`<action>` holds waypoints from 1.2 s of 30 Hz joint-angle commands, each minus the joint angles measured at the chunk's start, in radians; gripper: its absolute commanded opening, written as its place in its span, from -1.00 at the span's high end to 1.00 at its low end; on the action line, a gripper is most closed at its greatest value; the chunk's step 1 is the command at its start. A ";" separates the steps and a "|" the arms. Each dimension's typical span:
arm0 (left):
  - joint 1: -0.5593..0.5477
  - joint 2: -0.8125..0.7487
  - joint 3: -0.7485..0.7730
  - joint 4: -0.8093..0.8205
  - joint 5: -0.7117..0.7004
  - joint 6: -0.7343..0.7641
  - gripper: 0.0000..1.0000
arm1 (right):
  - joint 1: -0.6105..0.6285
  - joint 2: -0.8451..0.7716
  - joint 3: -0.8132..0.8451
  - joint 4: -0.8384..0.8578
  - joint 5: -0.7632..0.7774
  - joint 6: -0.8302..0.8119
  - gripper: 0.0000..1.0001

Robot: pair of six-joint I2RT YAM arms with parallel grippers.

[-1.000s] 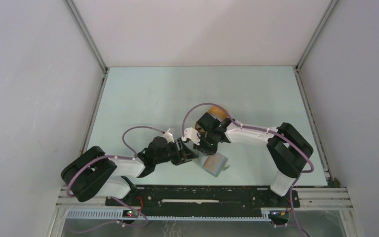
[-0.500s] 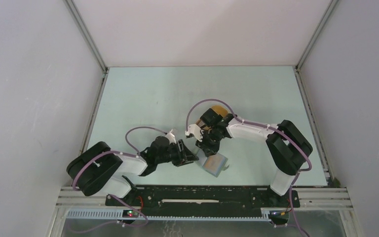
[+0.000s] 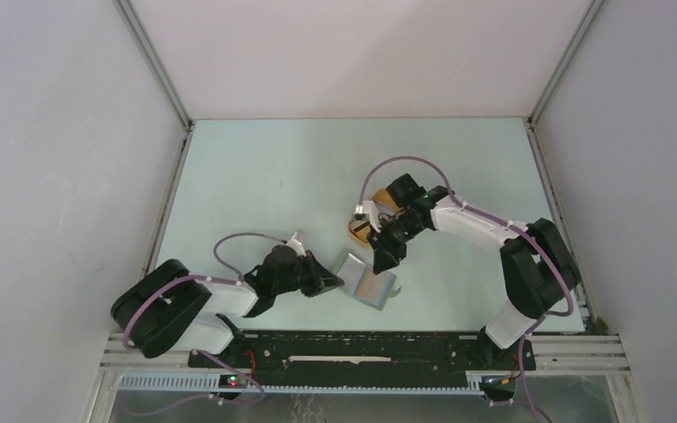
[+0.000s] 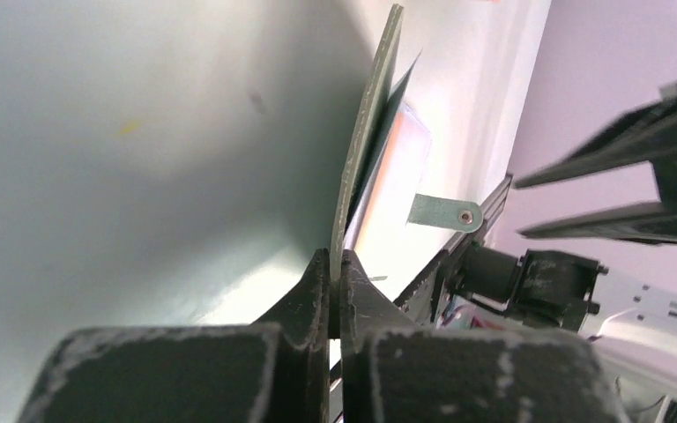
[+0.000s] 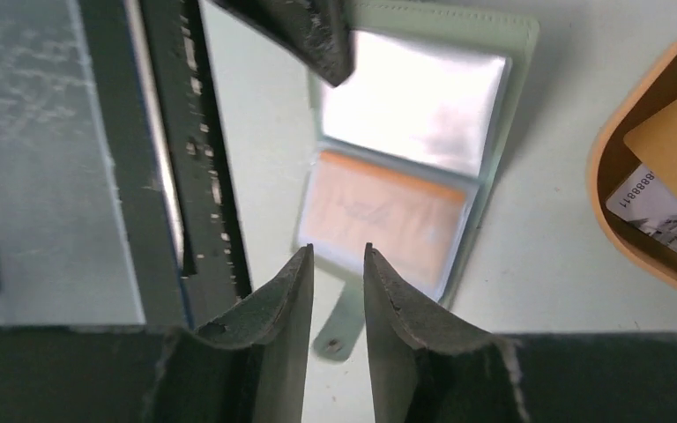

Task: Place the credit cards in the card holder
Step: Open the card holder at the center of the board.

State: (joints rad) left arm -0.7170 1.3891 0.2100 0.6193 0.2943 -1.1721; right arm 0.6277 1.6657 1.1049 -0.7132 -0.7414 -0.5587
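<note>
Left jaws pinch the cover of the open card holder (image 3: 368, 284) at the tabletop (image 3: 273, 176)'s 6 o'clock. Right jaws hover above, slightly parted and empty. One orange card (image 5: 379, 216) is sleeved. The other credit cards (image 5: 661, 211) lie in the orange tray (image 5: 599, 157) at 12 o'clock.

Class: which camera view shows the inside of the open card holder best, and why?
The right wrist view: the card holder lies open, both clear pockets facing the camera. The top external view shows it small; the left wrist view only its cover edge-on.
</note>
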 commanded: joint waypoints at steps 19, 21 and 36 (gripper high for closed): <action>0.022 -0.245 -0.169 -0.002 -0.355 -0.295 1.00 | -0.104 -0.034 -0.171 0.392 -0.171 0.914 -0.40; 0.022 -0.222 -0.171 0.022 -0.342 -0.296 1.00 | -0.097 -0.033 -0.208 0.449 -0.138 0.976 -0.46; 0.023 -0.073 -0.159 0.160 -0.243 -0.306 1.00 | -0.086 0.093 -0.199 0.564 -0.099 1.107 -0.35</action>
State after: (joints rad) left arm -0.6979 1.2781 0.0246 0.7197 0.0162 -1.4677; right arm 0.5377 1.7298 0.8734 -0.1665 -0.8860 0.5106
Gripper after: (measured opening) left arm 0.021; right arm 0.684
